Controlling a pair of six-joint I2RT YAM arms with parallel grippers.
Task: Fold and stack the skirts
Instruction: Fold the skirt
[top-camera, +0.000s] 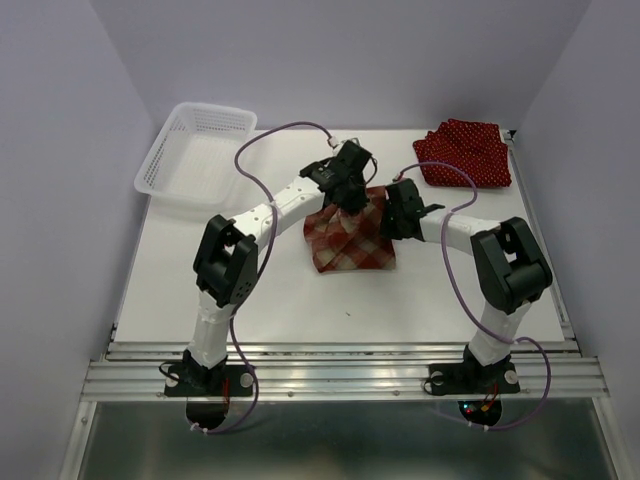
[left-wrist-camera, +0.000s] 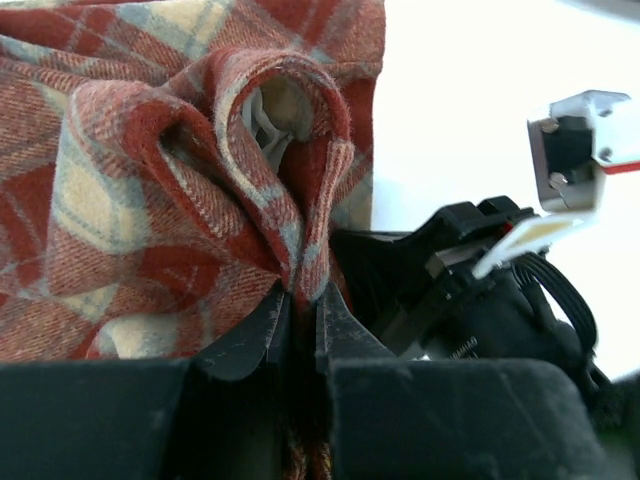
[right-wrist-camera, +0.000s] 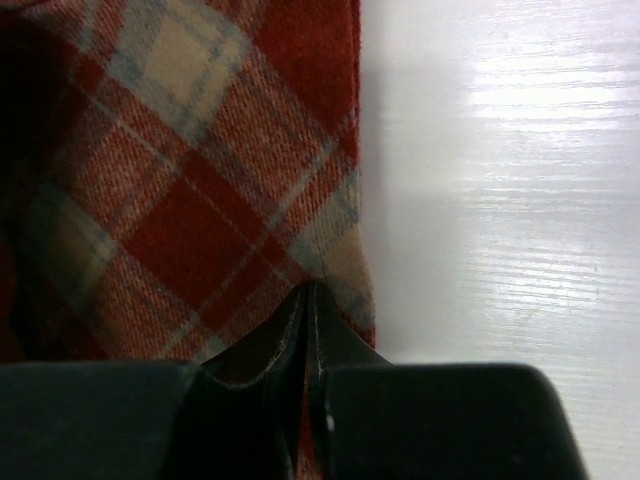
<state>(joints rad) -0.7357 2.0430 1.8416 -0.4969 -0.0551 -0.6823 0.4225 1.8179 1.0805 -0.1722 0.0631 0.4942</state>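
Observation:
The red-and-cream plaid skirt (top-camera: 350, 240) lies in the middle of the table, its middle lifted. My left gripper (top-camera: 352, 198) is shut on a bunched fold of that skirt (left-wrist-camera: 200, 180) near its middle. My right gripper (top-camera: 398, 212) is shut on the skirt's right edge (right-wrist-camera: 200, 200), just right of the left one. Dark red polka-dot skirts (top-camera: 465, 152) lie in a pile at the far right corner; I cannot tell how many are in it.
A white mesh basket (top-camera: 195, 158) stands at the far left corner. The right gripper's body shows in the left wrist view (left-wrist-camera: 480, 290), close beside the left fingers. Bare white table (top-camera: 250, 300) lies in front of the skirt.

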